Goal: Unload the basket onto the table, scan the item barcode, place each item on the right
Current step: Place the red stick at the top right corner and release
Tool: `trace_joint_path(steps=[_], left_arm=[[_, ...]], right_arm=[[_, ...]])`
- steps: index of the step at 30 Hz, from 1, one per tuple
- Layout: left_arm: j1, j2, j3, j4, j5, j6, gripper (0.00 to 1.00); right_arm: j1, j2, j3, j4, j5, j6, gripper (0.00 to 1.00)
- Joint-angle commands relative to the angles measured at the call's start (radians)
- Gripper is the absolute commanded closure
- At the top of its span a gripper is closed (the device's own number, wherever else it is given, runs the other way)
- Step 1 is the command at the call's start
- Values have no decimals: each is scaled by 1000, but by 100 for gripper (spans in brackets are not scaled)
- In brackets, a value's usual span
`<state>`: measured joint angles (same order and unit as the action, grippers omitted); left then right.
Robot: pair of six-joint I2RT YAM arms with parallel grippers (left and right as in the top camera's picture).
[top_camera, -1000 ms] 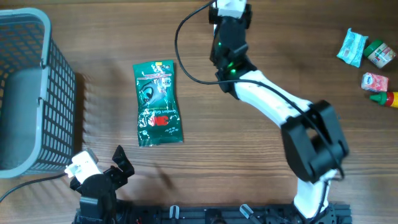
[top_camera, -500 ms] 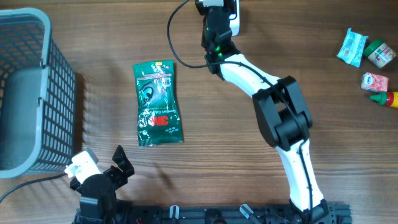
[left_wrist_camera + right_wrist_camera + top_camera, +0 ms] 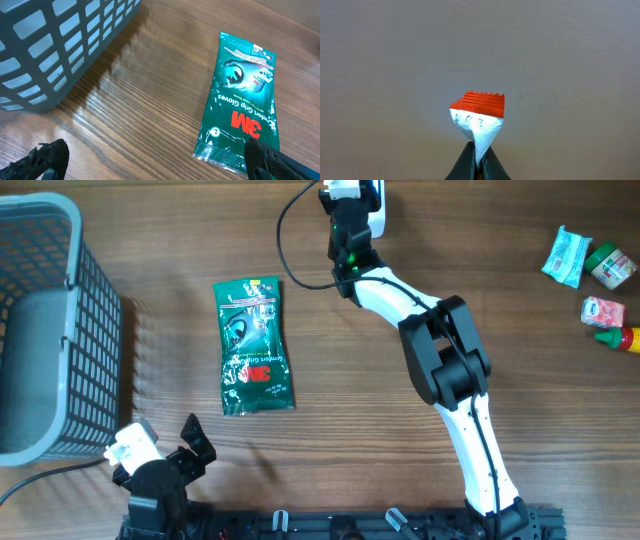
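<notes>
1. the right arm (image 3: 445, 365) is stretched across the worktop (image 3: 330, 440) to the far edge, near the middle of the overhead view, where its end is cut off by the frame.
2. in its own wrist view the right hand (image 3: 479, 162) is seen with both fingers pressed together on the lower tip of a small white sachet (image 3: 479, 117).
3. the sachet is held upright beyond the fingertips. a red crimped band with a zigzag edge runs across its top, and faint print on the white part cannot be read.
4. whether a barcode is turned toward this camera cannot be told.
5. behind the sachet only a plain, blurred grey-brown surface is seen.
6. the left hand (image 3: 157, 162) is placed low at the near left corner of the worktop, with its fingers spread wide apart and nothing gripped between them.
7. a green gloves packet (image 3: 255, 346) lies flat on the worktop, beyond the left hand and to the left of the right arm. "3m" is printed on it in red.
8. a grey slatted basket (image 3: 95, 330) stands at the left edge, near the packet but not touching it.
9. at the far right, well apart from both hands, four small things are grouped close together: a teal packet (image 3: 567, 256), a green-lidded jar (image 3: 611, 266), a pink packet (image 3: 603, 310) and a red bottle (image 3: 622, 339).
</notes>
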<state>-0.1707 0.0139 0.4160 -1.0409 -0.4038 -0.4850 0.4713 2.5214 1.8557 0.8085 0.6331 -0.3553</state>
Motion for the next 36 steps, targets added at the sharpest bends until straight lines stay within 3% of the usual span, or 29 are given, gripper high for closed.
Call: trace_joint_path(steps=[1, 7, 10, 13, 18, 24, 27, 28, 29, 31, 32, 33, 36], left_arm=[[5, -7, -5, 2, -13, -10, 0], [5, -7, -5, 2, -13, -10, 0], [5, -7, -5, 2, -13, -10, 0], [5, -7, -5, 2, -13, -10, 0], [5, -7, -5, 2, -13, -10, 0], [5, -7, -5, 2, -13, -10, 0], [5, -7, -5, 2, -13, -10, 0], [5, -7, -5, 2, -13, -10, 0], [5, -7, -5, 2, -13, -10, 0], [5, -7, -5, 2, -13, -10, 0], [5, -7, -5, 2, -13, -10, 0], [5, -7, -5, 2, -13, -10, 0], [5, -7, -5, 2, -13, -10, 0]], right_arm=[[-19, -55, 26, -36, 253, -55, 96], [-87, -88, 25, -79, 622, -243, 96], [-162, -88, 1, -175, 706, -232, 96], [-253, -87, -26, -431, 690, -101, 96], [-424, -87, -60, -885, 655, 269, 96], [-554, -87, -63, -1138, 576, 470, 96], [-593, -87, -63, -1210, 516, 494, 93], [-600, -89, -63, -1226, 491, 500, 85], [-603, -94, -62, -1246, 463, 521, 69], [-600, -118, -58, -1296, 373, 571, 36], [-595, -137, -54, -1323, 308, 592, 10], [-587, -162, -51, -1345, 246, 619, 0], [-555, -272, -49, -1399, 85, 711, 0]])
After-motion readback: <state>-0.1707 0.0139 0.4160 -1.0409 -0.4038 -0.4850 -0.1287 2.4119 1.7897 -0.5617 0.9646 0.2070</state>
